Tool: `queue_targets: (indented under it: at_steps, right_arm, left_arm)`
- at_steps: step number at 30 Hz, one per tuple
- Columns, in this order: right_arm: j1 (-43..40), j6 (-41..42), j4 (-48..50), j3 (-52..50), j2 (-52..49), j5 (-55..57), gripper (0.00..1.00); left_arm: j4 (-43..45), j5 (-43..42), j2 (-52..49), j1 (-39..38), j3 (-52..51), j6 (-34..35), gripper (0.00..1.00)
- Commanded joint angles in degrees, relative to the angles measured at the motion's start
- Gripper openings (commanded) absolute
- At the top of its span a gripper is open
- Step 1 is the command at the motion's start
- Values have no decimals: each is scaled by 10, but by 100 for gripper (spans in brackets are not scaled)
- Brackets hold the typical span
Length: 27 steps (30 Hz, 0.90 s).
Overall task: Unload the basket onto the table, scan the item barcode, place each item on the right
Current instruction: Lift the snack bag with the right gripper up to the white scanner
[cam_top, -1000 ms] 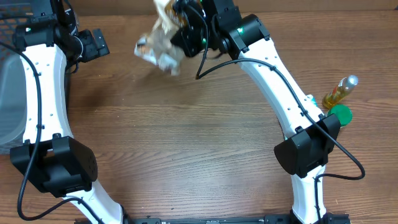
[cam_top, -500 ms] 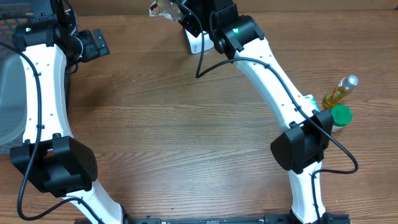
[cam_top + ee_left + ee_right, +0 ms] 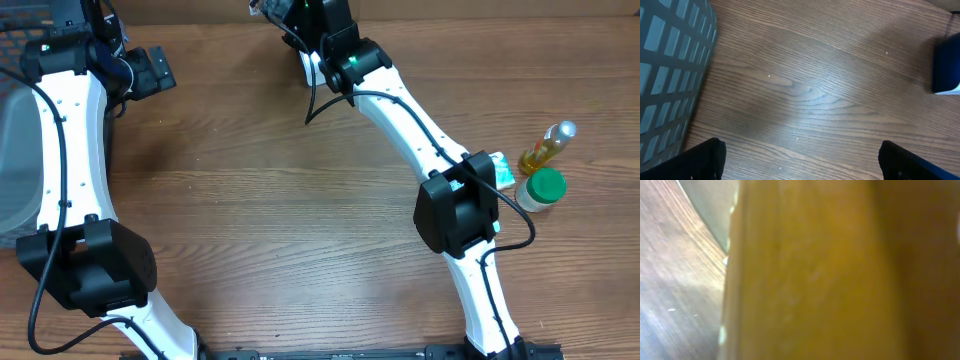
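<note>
Right gripper (image 3: pixel 287 10) reaches to the table's (image 3: pixel 300 220) far edge, jaws pinched together on the packet (image 3: pixel 257 8), which pokes out just left of it. The wrist view is mostly blurred yellow-brown. Left gripper (image 3: pixel 160 70) hangs with jaws wide apart near the far-left corner, beside the basket (image 3: pixel 12 150), contents unclear. By the right edge, a bottle (image 3: pixel 545 148) of yellow liquid sits just beyond a green-lidded jar (image 3: pixel 541 190).
</note>
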<state>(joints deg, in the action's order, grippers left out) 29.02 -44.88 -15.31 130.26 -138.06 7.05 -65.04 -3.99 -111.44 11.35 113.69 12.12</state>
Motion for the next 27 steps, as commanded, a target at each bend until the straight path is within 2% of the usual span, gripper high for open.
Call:
queue_targets:
  at_steps: [1,20,27]
  right_arm:
    - [1,-36,18,9,-17,33,4]
    - [-18,-31,20,3,-37,31,4]
    - [-29,-19,17,2,-58,-1,4]
  left_arm:
    - [2,4,2,-3,9,6,100]
    - [2,4,2,-3,9,6,100]
    - [2,4,2,-3,9,6,100]
